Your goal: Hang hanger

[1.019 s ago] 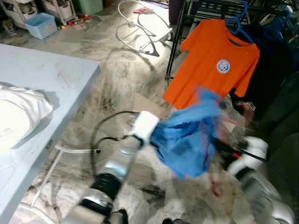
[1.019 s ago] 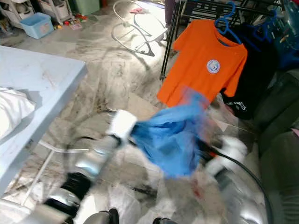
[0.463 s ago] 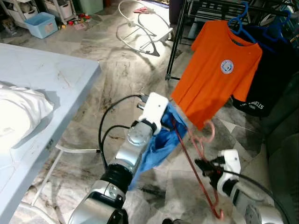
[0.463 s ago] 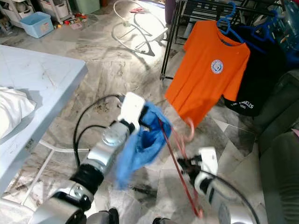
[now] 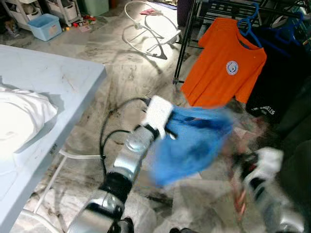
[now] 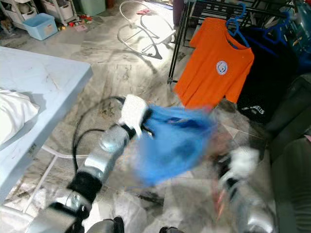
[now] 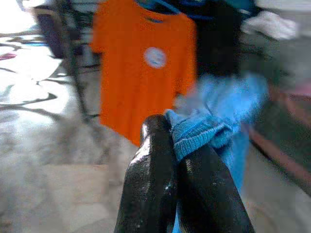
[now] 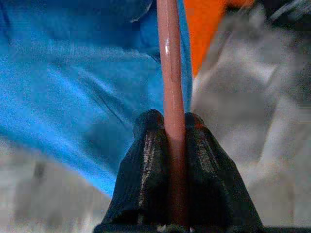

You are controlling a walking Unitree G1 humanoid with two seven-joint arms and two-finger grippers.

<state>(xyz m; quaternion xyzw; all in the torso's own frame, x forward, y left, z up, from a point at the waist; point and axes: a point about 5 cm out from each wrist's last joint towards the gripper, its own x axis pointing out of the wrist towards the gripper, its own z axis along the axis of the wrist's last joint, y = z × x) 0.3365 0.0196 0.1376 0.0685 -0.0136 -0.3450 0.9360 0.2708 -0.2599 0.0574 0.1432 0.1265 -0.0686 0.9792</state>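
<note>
Table (image 5: pixel 58 77) left, clothes rack (image 5: pixel 214 7) far right

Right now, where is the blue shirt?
The blue shirt hangs between both grippers, pinched by the left gripper, in front of the orange shirt.

A lived-in home, part laundry corner. Marble-veined stone floor (image 5: pixel 121 73); black clothes rack (image 5: pixel 187 29) with an orange T-shirt (image 5: pixel 224 63) on a blue hanger (image 5: pixel 249 22) and a dark shirt (image 5: pixel 279 73) beside it. Well away from the rack, a pale blue table (image 5: pixel 43 77) bearing white laundry (image 5: pixel 19 121), and a blue storage bin (image 5: pixel 43 25) beyond.
</note>
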